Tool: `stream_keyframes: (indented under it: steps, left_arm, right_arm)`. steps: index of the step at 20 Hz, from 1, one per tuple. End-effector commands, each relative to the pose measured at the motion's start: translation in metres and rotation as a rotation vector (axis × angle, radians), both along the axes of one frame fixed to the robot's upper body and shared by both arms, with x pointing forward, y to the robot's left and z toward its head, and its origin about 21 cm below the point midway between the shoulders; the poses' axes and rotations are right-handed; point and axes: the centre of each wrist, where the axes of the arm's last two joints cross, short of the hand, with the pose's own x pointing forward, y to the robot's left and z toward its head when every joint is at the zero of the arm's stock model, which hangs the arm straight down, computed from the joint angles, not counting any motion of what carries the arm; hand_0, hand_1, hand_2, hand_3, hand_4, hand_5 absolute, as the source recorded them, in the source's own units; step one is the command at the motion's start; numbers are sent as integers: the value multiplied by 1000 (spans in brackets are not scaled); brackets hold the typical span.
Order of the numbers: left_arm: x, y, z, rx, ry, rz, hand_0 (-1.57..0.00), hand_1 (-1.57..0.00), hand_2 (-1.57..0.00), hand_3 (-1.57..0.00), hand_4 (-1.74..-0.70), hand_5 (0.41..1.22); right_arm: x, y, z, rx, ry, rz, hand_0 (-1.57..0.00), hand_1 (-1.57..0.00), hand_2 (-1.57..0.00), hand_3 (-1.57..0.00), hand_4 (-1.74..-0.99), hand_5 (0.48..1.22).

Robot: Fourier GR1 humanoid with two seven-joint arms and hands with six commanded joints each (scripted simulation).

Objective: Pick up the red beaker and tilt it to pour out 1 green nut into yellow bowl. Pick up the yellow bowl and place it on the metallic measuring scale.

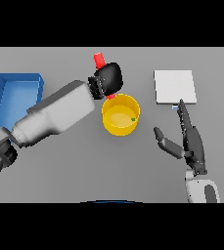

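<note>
Grey table (84,171) holds the yellow bowl (120,115), green nut (133,118) already inside — left hand (108,78) clasps the red beaker (100,60) tipped just behind it; right hand (189,139), released, waits beside — scale (175,87) beyond.

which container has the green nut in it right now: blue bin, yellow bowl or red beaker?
The yellow bowl: a small green nut lies inside near its right wall. The blue bin shows none, and the left hand hides most of the red beaker.

Grey-white boxy arms; left hand (109,78), right hand (191,142) dark.
</note>
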Motion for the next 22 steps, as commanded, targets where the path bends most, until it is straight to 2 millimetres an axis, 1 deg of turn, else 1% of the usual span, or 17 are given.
stream_keyframes:
  steps: [1,2,3,4,5,7,9,10,11,13,14,15,17,19,20,21,22]
  left_arm:
    - [1,-1,-3,20,-16,-26,-1571,-1571,-1571,-1566,-1734,1221]
    - [-2,-5,-5,43,-22,-45,-1571,-1571,-1571,-1567,-1733,1221]
    - [0,-5,-4,63,-35,-49,-1571,-1571,-1571,-1568,-1733,1221]
    - [-1,-12,-1,87,-70,-60,-1571,-1571,-1571,-1568,-1732,1221]
    - [-1,-16,1,103,-85,-78,-1571,-1571,-1571,-1569,-1733,1221]
    - [0,-23,10,153,-128,-119,-1571,-1571,-1571,-1570,-1733,1221]
    - [0,-32,29,186,-164,-159,-1571,-1571,-1571,-1570,-1732,1221]
    - [4,-36,51,207,-201,-162,-1571,-1571,-1571,-1570,-1731,1221]
    - [8,-35,68,223,-241,-157,-1571,-1571,-1571,-1570,-1729,1221]
    - [17,-34,102,175,-288,-116,-1571,-1571,-1571,-1571,-1727,1221]
    - [25,-26,116,134,-312,-81,-1571,-1571,-1571,-1571,-1724,1221]
    - [32,-14,136,97,-337,-55,-1571,-1571,-1571,-1571,-1720,1221]
    - [43,3,172,-21,-375,60,-1571,-1571,-1571,-1571,-1722,1221]
    - [52,24,202,-209,-353,214,-1571,-1571,-1571,-1571,-1728,1221]
    - [58,44,214,-347,-307,329,-1571,-1571,-1571,-1523,-1731,1221]
    - [63,67,226,-478,-268,415,-1571,-1571,-1571,-1515,-1733,1221]
    - [68,93,230,-612,-231,516,-1571,-1571,-1571,-1509,-1735,1221]
  right_arm:
    - [0,-2,-1,-14,3,0,1,1,1,1,-1132,573]
    - [0,-1,-3,-11,-1,9,1,1,1,1,-1136,578]
    - [1,-4,2,-2,-11,10,1,1,1,1,-1136,579]
    - [0,-2,0,1,-9,9,1,1,1,1,-1135,580]
    - [-4,-2,-1,-6,-18,7,1,1,1,1,-1133,579]
    - [-4,-1,0,-5,-17,4,1,1,1,1,-1128,575]
    - [0,-3,1,-8,-7,-9,1,1,1,1,-1138,572]
    - [0,-4,1,-1,-10,-4,1,1,1,1,-1137,568]
    - [1,0,2,4,-8,2,1,1,1,1,-1138,565]
    - [2,0,3,-19,-15,3,1,1,1,1,-1133,557]
    - [3,2,3,-9,-14,10,1,1,1,1,-1130,554]
    - [4,2,3,-10,-18,15,1,1,1,1,-1131,553]
    - [0,3,4,4,-33,29,1,1,1,1,-1117,554]
    - [5,1,2,9,-20,46,1,1,1,1,-1104,563]
    - [6,2,2,7,-28,57,1,1,1,1,-1102,572]
    - [4,2,1,1,-35,60,1,1,1,1,-1104,576]
    - [5,3,0,10,-30,63,1,1,1,1,-1105,578]
